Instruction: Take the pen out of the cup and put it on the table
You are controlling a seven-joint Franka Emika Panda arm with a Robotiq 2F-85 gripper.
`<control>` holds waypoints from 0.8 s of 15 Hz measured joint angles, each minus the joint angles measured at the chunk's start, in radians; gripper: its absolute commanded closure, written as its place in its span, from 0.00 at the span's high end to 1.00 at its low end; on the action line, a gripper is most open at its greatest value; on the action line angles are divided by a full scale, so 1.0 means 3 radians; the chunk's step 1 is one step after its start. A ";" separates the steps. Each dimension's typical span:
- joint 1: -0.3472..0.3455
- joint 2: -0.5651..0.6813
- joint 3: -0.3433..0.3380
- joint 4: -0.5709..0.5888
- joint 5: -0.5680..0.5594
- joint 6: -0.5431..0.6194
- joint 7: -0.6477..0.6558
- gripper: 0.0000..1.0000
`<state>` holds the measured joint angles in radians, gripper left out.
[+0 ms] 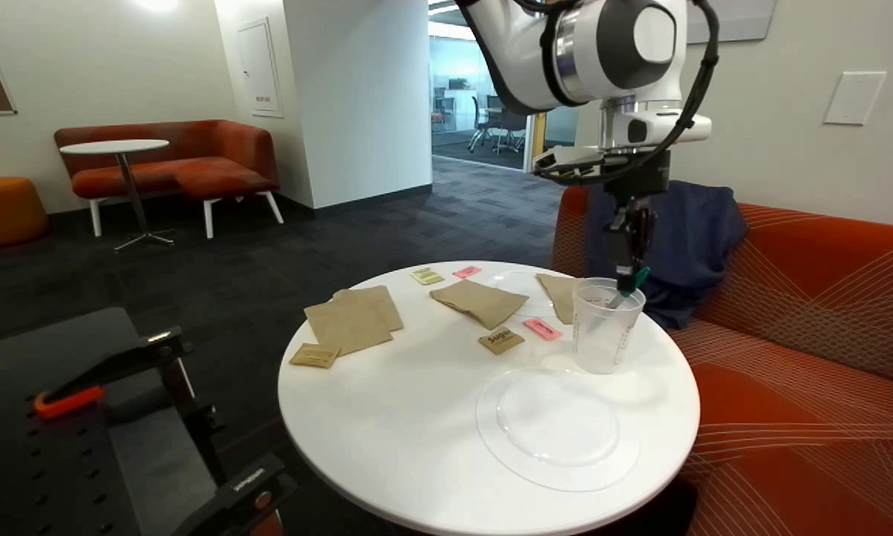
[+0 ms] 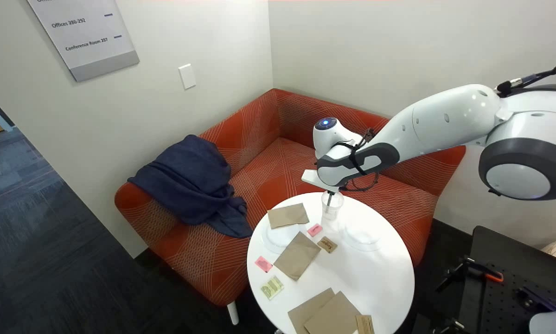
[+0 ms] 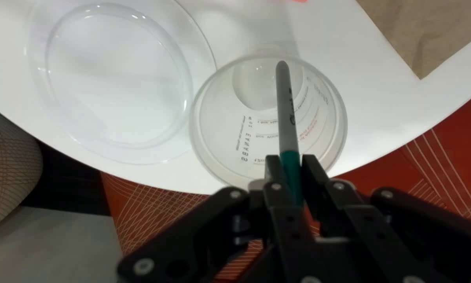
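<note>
The pen has a grey body and a green end, and it shows in the wrist view (image 3: 286, 114) and in an exterior view (image 1: 642, 276). My gripper (image 3: 290, 163) is shut on its green end; the fingers also show above the cup in an exterior view (image 1: 625, 277). The pen slants down, its grey part inside the clear cup (image 1: 599, 350), which also shows in the wrist view (image 3: 219, 129) and in an exterior view (image 2: 337, 204). The cup stands upright on the white round table (image 1: 386, 424), near its sofa-side edge. In an exterior view the arm mostly hides the gripper.
A flat clear plate (image 1: 558, 424) lies beside the cup. Another clear plate (image 2: 273, 239) lies partly under brown napkins (image 1: 480, 299). Pink packets (image 1: 542, 328) and a sugar packet (image 1: 501, 340) lie near the cup. A red sofa (image 1: 789, 387) borders the table.
</note>
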<state>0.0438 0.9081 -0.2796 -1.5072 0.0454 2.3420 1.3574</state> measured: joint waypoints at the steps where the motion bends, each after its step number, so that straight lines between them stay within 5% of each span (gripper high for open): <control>1: 0.0043 -0.0049 -0.0032 -0.0040 -0.0057 0.0000 0.0037 0.04; 12: 0.0399 -0.1016 -0.0188 -0.0825 -0.0878 -0.0001 0.0321 0.04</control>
<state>0.1636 0.6034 -0.3361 -1.7548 -0.2181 2.3417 1.4537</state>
